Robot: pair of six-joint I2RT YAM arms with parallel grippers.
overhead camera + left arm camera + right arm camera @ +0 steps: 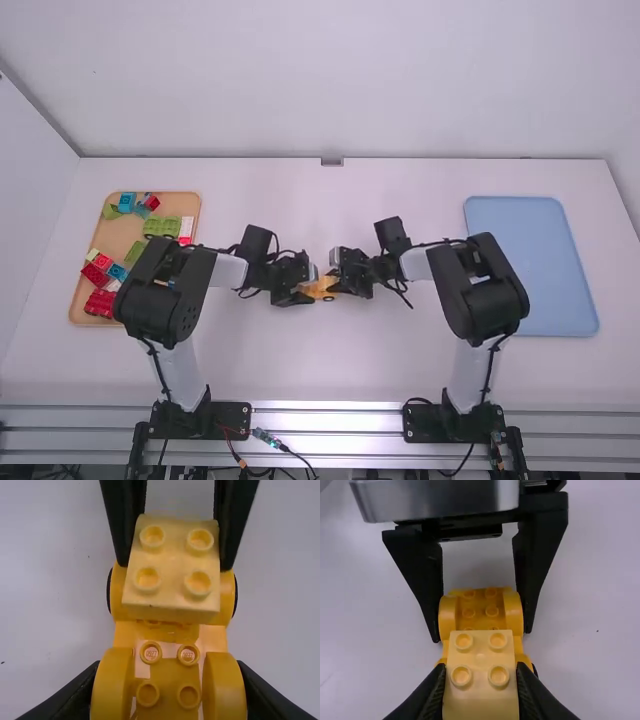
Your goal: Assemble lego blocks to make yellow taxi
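At about the middle of the worktop point(325, 350), midway between its left and right edges: a yellow toy car base point(167, 632), with its guarded end toward the left arm and black wheels point(236, 595) at its other end. Over that wheeled end, a pale yellow block point(172, 562) with four studs on top; no telling between pressed home and held just above. Tight on the car base from both sides, the left gripper point(308, 292); clamped on the pale yellow block, the right gripper point(338, 275). Nose to nose over the work, with much of the car base hidden beneath in the high view. Toward the worktop's left edge, a light brown tray point(118, 238) of loose pieces: green blocks point(162, 225) near its far right corner, a light blue block point(127, 202) by its far edge, red blocks point(100, 303) by its near left corner. In the way there, the left arm point(165, 290), across the tray's near right part, with a dark cable above. Toward the worktop's right edge, a flat blue tray point(530, 260), with its left edge partly behind the right arm point(480, 290). Along the worktop's near edge, a metal rail point(330, 420) with loose cables point(268, 438).
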